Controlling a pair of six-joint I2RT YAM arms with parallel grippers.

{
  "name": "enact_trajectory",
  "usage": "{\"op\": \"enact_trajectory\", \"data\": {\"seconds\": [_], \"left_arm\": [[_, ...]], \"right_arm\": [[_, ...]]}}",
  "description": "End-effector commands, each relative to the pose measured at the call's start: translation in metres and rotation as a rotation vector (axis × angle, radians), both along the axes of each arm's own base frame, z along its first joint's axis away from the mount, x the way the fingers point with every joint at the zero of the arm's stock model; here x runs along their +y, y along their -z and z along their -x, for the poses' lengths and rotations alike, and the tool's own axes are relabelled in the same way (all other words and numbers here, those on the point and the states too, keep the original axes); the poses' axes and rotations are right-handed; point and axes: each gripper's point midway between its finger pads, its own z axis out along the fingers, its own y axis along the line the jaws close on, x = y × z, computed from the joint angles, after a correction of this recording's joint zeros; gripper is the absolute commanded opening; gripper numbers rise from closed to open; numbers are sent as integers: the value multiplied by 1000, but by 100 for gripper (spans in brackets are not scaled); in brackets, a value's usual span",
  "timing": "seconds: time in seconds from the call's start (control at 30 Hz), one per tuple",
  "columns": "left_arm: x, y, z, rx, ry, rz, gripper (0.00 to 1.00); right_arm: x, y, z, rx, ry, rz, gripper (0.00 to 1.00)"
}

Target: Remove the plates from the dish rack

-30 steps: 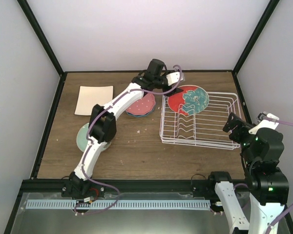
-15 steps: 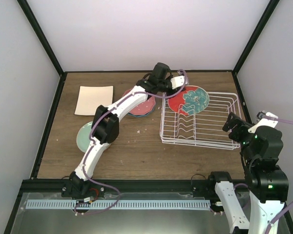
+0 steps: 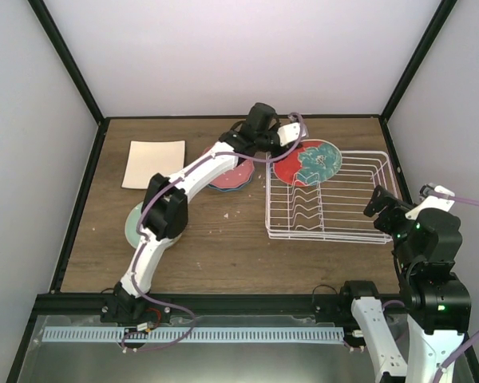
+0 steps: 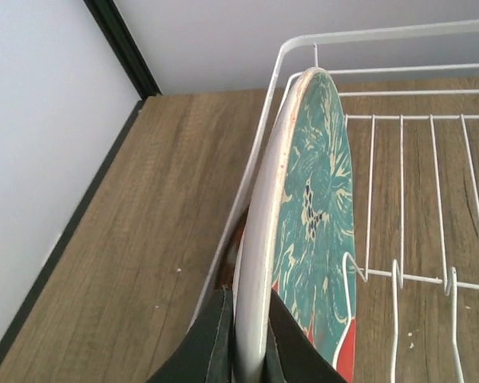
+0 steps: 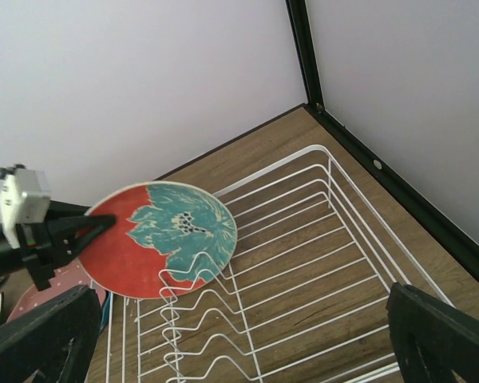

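white wire dish rack point(image 3: 327, 199); matt wood-grain table point(image 3: 239, 247); glazed red-and-teal plate point(image 4: 315, 215).

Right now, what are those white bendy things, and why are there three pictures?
Those are two robot arms bolted to a wooden table. One picture looks down from above; the other two come from cameras on each wrist. The left hand pinches the rim of a red-and-teal plate standing upright in a white wire dish rack. The right hand is open, holding nothing, near the rack's right side. On the table lie a beige square plate, a mint green plate partly hidden by the arm, and a pink polka-dot plate on a blue plate.
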Motion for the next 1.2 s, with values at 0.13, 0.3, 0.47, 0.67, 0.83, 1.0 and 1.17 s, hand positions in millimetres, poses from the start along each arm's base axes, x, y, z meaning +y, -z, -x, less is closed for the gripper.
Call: {"op": "enact_trajectory", "data": {"seconds": [0.13, 0.3, 0.47, 0.67, 0.83, 1.0, 1.17], "left_arm": [[28, -201, 38, -239, 5, 321, 4], [58, -255, 40, -291, -92, 410, 4], [152, -313, 7, -209, -301, 554, 4], [321, -312, -30, 153, -630, 755, 4], [427, -239, 3, 413, -850, 845, 4], [476, -139, 74, 692, -1042, 884, 4], [497, -79, 129, 818, -1166, 857, 4]], "right_arm": [[2, 0, 0, -16, -14, 5, 100], [4, 2, -1, -21, -21, -10, 100], [3, -2, 0, -47, -14, -18, 100], [4, -6, -9, -59, -20, -13, 100], [5, -3, -15, -58, -26, -13, 100], [6, 1, -26, -44, -32, -6, 100], [9, 8, -37, -25, -48, -14, 100]]}}
